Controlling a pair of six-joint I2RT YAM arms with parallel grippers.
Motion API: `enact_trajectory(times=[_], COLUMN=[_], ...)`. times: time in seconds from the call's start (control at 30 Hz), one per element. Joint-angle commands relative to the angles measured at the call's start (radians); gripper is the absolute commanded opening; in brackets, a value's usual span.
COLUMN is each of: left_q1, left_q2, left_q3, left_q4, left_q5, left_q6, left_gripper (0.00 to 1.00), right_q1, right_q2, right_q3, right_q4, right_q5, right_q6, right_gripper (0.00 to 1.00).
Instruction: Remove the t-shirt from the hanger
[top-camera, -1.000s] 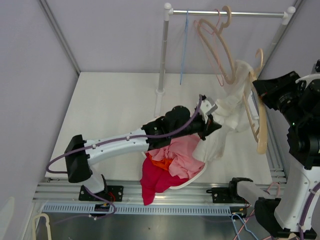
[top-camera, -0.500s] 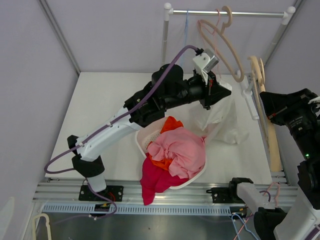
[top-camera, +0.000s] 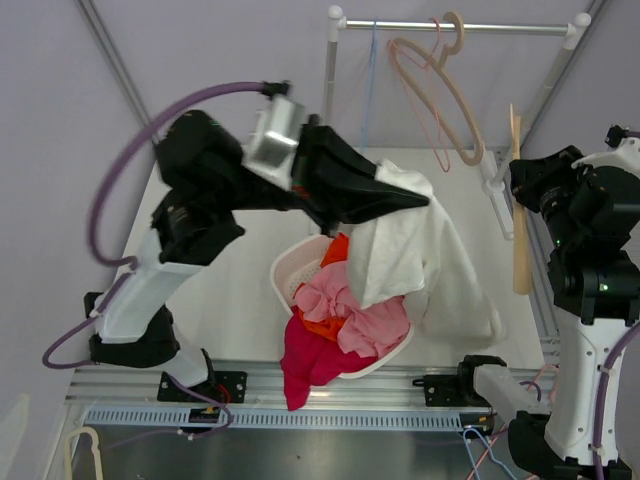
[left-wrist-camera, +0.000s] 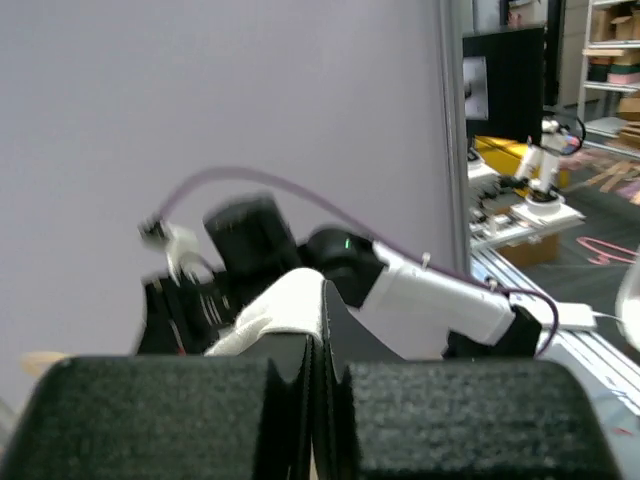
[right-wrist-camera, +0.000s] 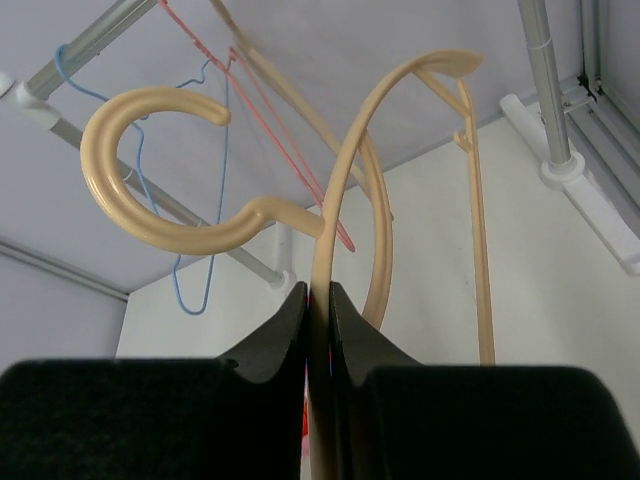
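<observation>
Since half a second ago the left arm has swung up and back toward 9 o'clock, carrying the t-shirt farther from the hanger, which now stands bare. From overhead, the left gripper pinches one corner of the white shirt, and the cloth falls away toward 5 o'clock, draped over the far side of the basket of pink and red clothes, its hem resting on the table. At 3 o'clock the right gripper holds the hanger upright, well apart from the shirt; other hangers hang on the rail at 12 o'clock. On the left wrist camera the jaws are pressed nearly together, with only a thin white fold of t-shirt caught between them. On the right wrist camera the jaws are all but closed around the hanger just below its hook. The removal looks done, but the hold is slight: the hanging weight could pull the fold free, or the trailing hem could snag the basket rim and tip it if the arm moves farther. The hanger, gripped at one narrow spot, could also pivot and strike the rail post.
</observation>
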Motion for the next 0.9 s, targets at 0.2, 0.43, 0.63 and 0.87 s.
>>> enact_trajectory(times=[0.2,0.43,0.63,0.87], left_q1=[0.010,0.114,0.144,0.145], left_q2=[-0.251,-0.368,-0.287,-0.216], left_q3=[0.028,-0.303,-0.127,0.086], left_q4=[0.056,0.173,0.087,0.056], left_q5=[-0.143,-0.211,-0.185,-0.172], left_q6=[0.335,0.340,0.349,0.407], left_gripper=[0.01,0.01,0.01,0.01], right_q1=[-0.014,-0.026,-0.077,-0.143], right_q2=[0.058,0.083,0.161,0.256], right_q3=[0.010,-0.022,0.028,0.024], right_q4=[0.217,0.274,0.310,0.421], right_q5=[-0.007,-0.090,-0.272,-0.617], right_q6=[0.005,0.022,0.057,0.214], right_gripper=[0.00,0.00,0.00,0.00])
